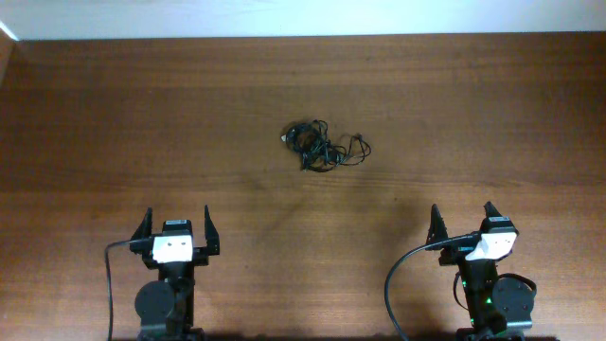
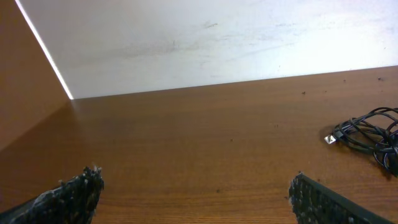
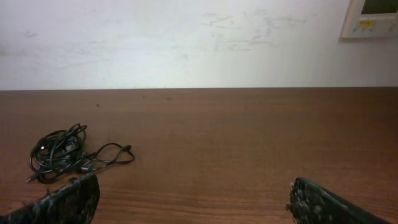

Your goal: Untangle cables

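Observation:
The cables lie as a small knotted clump of thin black cords on the brown wooden table, near its middle. The clump also shows at the right edge of the left wrist view, with a silver plug at its left end, and at the left of the right wrist view, with one loop trailing right. My left gripper is open and empty near the front left, well short of the clump. My right gripper is open and empty near the front right. Its fingers show in the right wrist view.
The table meets a white wall at the back. A pale wall panel hangs at the upper right of the right wrist view. A thick black arm cable loops beside the right arm's base.

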### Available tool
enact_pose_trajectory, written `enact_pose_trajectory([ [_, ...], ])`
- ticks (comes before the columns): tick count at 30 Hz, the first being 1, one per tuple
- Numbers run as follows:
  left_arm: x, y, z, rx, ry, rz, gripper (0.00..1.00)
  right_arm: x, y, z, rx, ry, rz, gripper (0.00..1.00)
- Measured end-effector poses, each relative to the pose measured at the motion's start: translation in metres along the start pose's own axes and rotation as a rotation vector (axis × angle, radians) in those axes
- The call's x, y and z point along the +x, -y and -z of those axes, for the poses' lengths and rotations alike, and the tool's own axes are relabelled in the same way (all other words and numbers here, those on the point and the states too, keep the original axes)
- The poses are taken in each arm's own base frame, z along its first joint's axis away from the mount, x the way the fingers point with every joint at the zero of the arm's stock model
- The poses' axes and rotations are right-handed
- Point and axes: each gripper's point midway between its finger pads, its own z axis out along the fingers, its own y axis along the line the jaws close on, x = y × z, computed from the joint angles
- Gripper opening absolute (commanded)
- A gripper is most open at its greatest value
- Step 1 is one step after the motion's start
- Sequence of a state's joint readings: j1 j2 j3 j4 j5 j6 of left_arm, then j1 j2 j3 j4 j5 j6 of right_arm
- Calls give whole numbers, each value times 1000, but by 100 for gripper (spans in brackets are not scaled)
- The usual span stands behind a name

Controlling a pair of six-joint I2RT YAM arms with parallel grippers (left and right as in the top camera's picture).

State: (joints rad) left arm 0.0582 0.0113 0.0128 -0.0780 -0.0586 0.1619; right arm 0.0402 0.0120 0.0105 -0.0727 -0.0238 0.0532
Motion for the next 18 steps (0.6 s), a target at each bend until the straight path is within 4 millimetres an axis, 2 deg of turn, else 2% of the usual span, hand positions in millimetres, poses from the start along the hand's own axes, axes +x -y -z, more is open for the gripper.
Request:
enact_pose_trajectory([
  [18, 0, 0, 0, 0, 0, 0, 99, 0, 3, 0, 15, 0, 13, 99],
])
